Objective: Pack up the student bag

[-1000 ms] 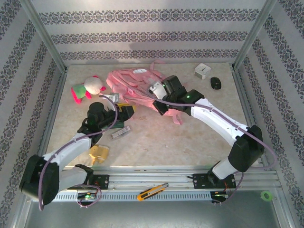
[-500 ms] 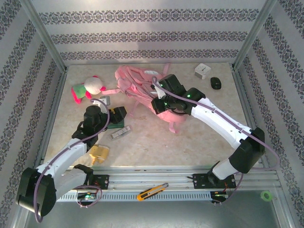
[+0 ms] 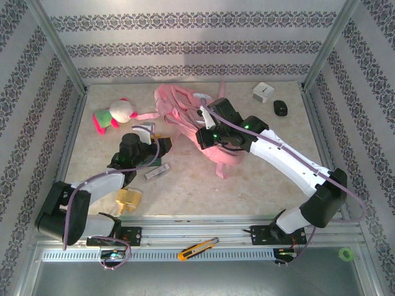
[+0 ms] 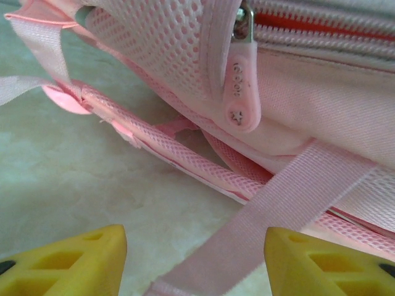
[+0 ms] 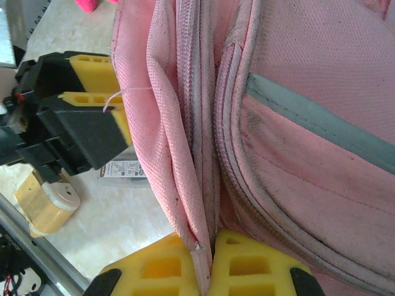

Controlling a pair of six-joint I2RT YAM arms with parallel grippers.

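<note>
Tabletop (image 3: 265, 185) first: the student bag (image 3: 176, 108) sits centre frame toward the back in the top view, bunched up and lifted at one side. Right gripper (image 5: 212, 254) is clamped tight on a fold of bag fabric beside the zip, nothing but cloth in its grip. Left gripper (image 4: 194, 259) hangs wide apart and empty, low at the bag's side, with a strap (image 4: 278, 209) running across its gap. Above it, the zip pull (image 4: 242, 92) dangles free. Best play, I'd say: right holds the seam taut, left rises to pinch that pull squarely, clear of the strap.
</note>
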